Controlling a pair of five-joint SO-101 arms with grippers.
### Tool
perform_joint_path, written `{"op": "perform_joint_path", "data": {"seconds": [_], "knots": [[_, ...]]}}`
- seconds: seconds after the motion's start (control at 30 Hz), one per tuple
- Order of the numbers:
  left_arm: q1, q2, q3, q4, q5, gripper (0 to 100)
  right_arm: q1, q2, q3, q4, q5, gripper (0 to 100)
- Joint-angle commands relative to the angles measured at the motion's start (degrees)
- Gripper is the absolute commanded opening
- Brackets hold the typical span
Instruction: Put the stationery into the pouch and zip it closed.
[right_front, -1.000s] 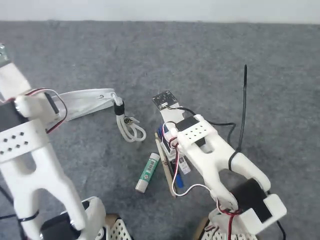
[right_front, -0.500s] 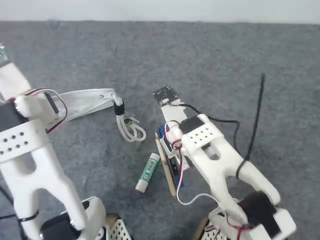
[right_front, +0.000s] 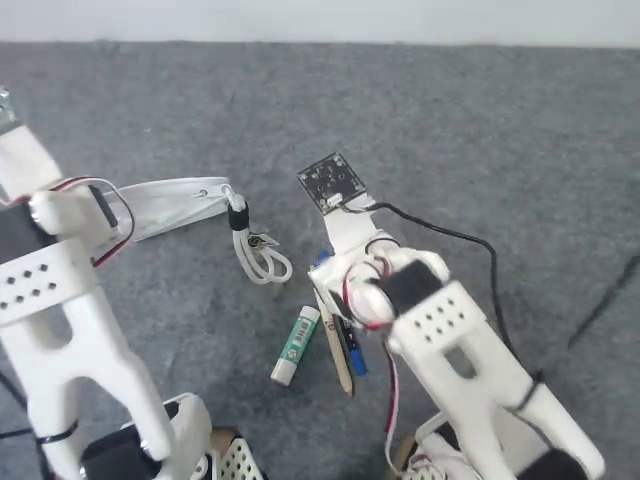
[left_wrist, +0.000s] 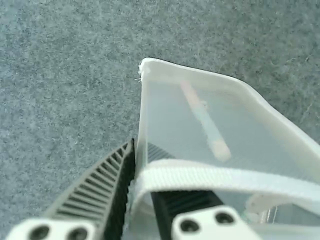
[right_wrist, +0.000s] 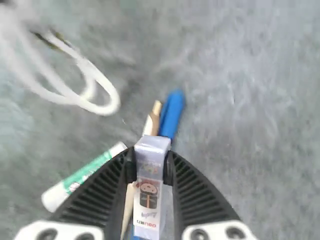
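Observation:
My left gripper (left_wrist: 142, 172) is shut on the rim of a white translucent pouch (left_wrist: 255, 140). A pale stick with an orange tip (left_wrist: 206, 125) shows inside it. In the high view the pouch (right_front: 170, 205) hangs off the left arm, its white cord loop (right_front: 262, 263) lying on the carpet. My right gripper (right_wrist: 149, 152) is shut on a small white and blue eraser (right_wrist: 148, 192), held above a blue pen (right_wrist: 171, 114), a wooden pencil (right_wrist: 154, 111) and a green and white glue stick (right_wrist: 82, 176). These also lie by the right arm: glue stick (right_front: 296, 345), pencil (right_front: 336, 352), pen (right_front: 352, 352).
Grey carpet (right_front: 480, 130) covers the whole table, open at the back and right. The right arm's black cable (right_front: 470, 245) loops beside its wrist. Both arm bases stand at the near edge.
The right arm has lifted and turned over the pen and pencil, its wrist camera end shifting slightly left and back. The left arm and the pouch have kept still.

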Motion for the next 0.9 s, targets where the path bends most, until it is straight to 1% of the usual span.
{"op": "perform_joint_path", "data": {"seconds": [0.0, 0.13, 0.23, 0.37, 0.6, 0.63, 0.77, 0.87], "knots": [[-0.18, -0.35, -1.63, -1.49, 0.97, 1, -2.15, -7.96, -0.53, 0.04, -0.44, 0.6], [1.58, -0.35, -1.45, -1.23, 0.97, 1, -5.05, -14.20, -0.97, -0.22, -0.44, 0.6], [2.90, -0.35, -0.75, -1.49, 0.97, 1, -7.43, -18.24, -1.05, -3.03, -0.35, 0.6], [3.16, -0.35, -0.75, -1.49, 0.97, 1, -9.80, -21.58, -1.14, -9.19, -0.35, 0.6], [3.16, -0.35, -0.75, -1.49, 0.97, 1, -13.23, -22.20, -1.14, -22.29, -0.26, 0.6], [3.16, -0.35, -0.75, -1.49, 0.97, 1, -13.49, -22.20, -1.14, -24.13, 0.26, 0.6], [3.16, -0.35, -0.75, -1.32, 0.79, 1, -14.99, -22.20, -1.14, -30.81, 6.33, 0.6], [3.16, -0.35, -0.75, -1.32, 0.79, 1, -16.31, -22.11, -1.14, -35.38, 7.03, 0.6]]}}
